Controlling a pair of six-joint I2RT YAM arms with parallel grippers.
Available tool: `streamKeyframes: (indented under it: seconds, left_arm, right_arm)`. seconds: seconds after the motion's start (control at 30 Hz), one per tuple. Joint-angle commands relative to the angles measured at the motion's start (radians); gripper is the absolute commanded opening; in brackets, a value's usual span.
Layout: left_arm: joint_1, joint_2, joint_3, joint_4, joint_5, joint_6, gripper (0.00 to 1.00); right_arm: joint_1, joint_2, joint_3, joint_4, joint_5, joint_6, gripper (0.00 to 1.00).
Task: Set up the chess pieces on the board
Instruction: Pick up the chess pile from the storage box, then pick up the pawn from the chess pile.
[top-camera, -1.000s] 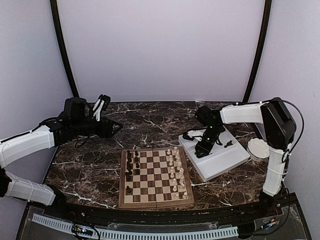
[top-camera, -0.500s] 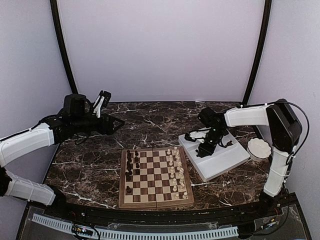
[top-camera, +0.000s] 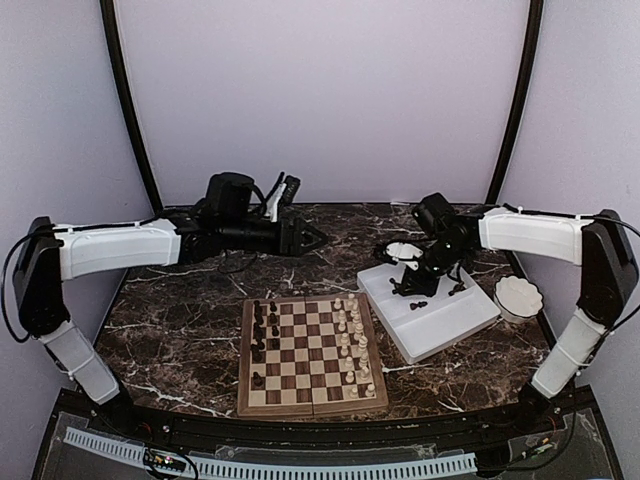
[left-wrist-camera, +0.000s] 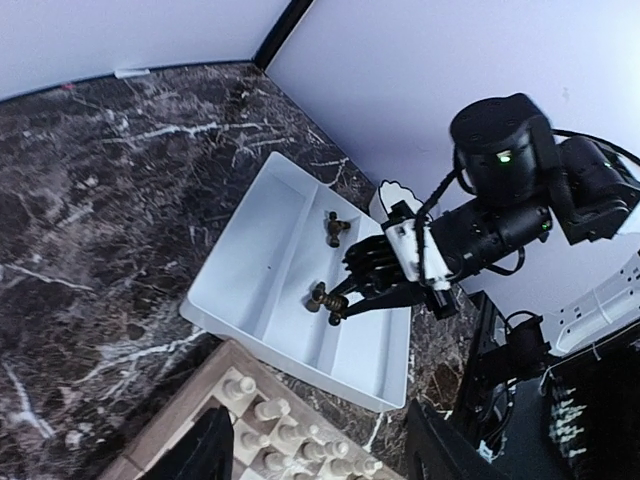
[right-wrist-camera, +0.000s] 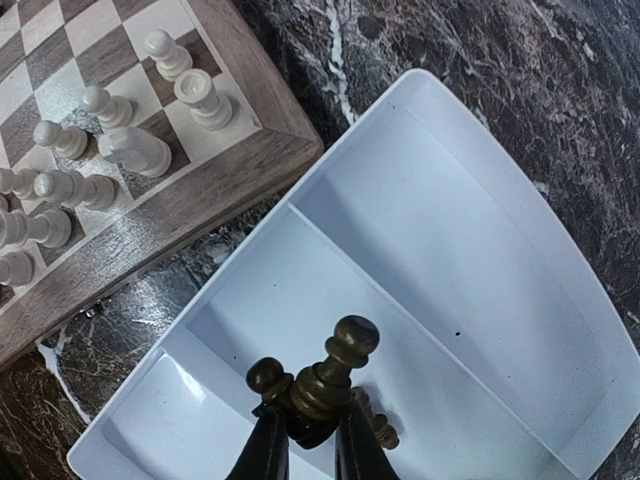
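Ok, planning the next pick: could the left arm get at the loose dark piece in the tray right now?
Probably not cleanly: the right gripper hangs over the tray, jaws shut on a dark piece near the loose piece, crowding the approach.

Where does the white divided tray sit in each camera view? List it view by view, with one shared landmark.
Top external: tray right of centre, beside the board.
Left wrist: tray mid-frame, board corner at bottom left.
Right wrist: tray fills the lower right, board at upper left.
Shared landmark: the board corner with cream pieces nearest the tray.
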Motion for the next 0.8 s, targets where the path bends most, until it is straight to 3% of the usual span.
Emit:
streamKeyframes:
  seconds: [0.0, 0.27, 0.77]
  left_arm:
    - [-0.037, 0.148, 0.132, 0.047, 0.054, -0.195, 0.61]
    - [-0.088, 0.417, 0.301, 0.153, 0.255, -0.353, 0.57]
    - [-0.133, 0.545, 0.394, 0.167, 0.33, -0.411, 0.48]
  right_arm:
    - [-0.001, -0.082, -0.003, 0.024, -0.073, -0.05, 0.1]
    - [0.045, -0.133, 0.019, -0.007, -0.062, -0.094, 0.1]
    - [0.089, -0.144, 0.045, -0.027, -0.081, -0.094, 0.1]
